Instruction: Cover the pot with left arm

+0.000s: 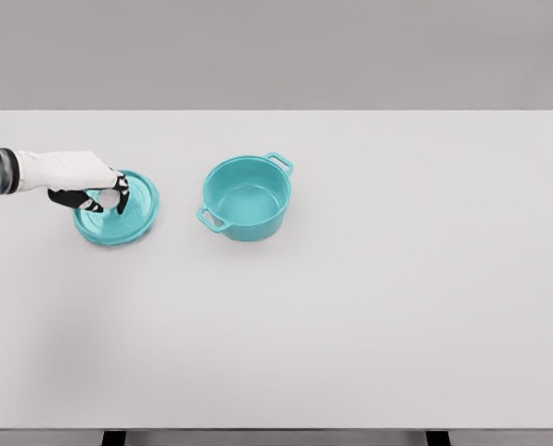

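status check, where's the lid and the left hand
Left hand over lid, fingers curled at its knob. Lid flat on table, left of open pot. Path between clear.

I see the lid point(118, 209) flat on the table point(369, 316), left of the open pot point(246, 197), with my left hand point(92, 184) upon it.

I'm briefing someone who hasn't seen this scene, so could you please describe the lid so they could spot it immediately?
On the white table, look left of the open teal pot. The lid is the flat round teal disc lying there, under the left hand; unlike the pot, it has no walls or side handles.
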